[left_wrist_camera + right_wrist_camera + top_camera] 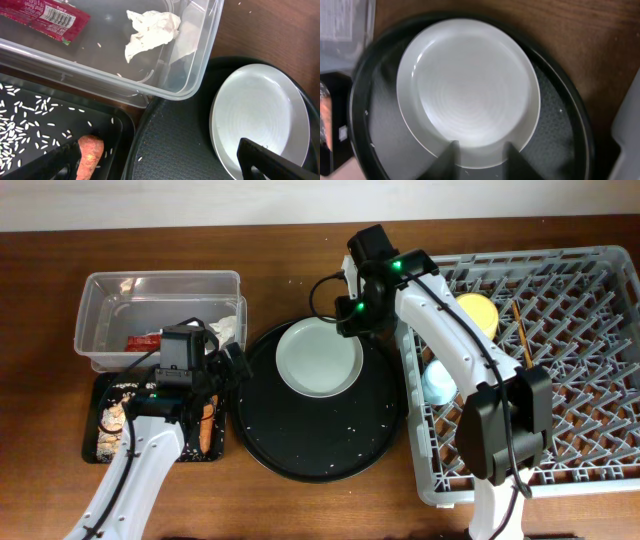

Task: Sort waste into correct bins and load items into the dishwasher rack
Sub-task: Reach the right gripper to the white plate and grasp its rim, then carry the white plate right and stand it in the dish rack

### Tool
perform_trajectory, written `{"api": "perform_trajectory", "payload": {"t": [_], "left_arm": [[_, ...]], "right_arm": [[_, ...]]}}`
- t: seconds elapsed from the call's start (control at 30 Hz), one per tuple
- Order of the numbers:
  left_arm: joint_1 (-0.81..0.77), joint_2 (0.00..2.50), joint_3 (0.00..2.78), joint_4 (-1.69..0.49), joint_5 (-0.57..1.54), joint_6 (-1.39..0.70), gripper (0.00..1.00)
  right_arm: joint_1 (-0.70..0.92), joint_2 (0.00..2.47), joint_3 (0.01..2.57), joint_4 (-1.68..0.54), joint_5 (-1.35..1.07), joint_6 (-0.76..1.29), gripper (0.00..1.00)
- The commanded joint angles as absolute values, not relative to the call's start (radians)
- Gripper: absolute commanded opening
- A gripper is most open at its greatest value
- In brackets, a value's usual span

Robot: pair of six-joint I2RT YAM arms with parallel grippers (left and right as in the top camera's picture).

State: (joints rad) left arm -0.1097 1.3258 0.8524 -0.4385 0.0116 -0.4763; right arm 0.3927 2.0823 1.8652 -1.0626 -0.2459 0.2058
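The pale grey-white plate [319, 357] lies on the large round black tray [320, 445]. My right gripper [482, 160] is nearly closed just above the plate's [470, 85] near rim, with nothing in it. My left gripper [165, 165] is open and empty over the gap between the shallow black tray [92, 448] and the round tray. The clear tub [160, 285] holds the red wrapper [45, 15] and the white tissue [150, 32]. The carrot [90, 155] and beige scraps with rice [112, 420] lie in the shallow black tray. The rack [560, 410] holds the yellow bowl [477, 312], blue cup [438, 383] and chopsticks [521, 330]. The pink cup is hidden.
A few rice grains lie on the round tray [175, 140]. The clear tub and shallow black tray sit side by side against the round tray's left edge. The rack stands close against its right edge. Bare brown table runs along the front.
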Motion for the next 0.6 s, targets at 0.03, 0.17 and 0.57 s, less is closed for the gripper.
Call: {"api": "perform_trajectory", "payload": {"t": [0.03,0.17,0.57], "left_arm": [[-0.107,1.316,0.85,-0.439,0.023,-0.485,0.99],[-0.107,1.316,0.85,-0.439,0.023,-0.485,0.99],[-0.107,1.316,0.85,-0.439,0.023,-0.485,0.99]], "right_arm": [[0.4,2.082,1.785,-0.997,-0.199,0.268,0.24],[0.4,2.085,1.684,-0.914,-0.106,0.296,0.24],[0.401,2.085,1.478,-0.727,-0.074,0.324,0.31]]}}
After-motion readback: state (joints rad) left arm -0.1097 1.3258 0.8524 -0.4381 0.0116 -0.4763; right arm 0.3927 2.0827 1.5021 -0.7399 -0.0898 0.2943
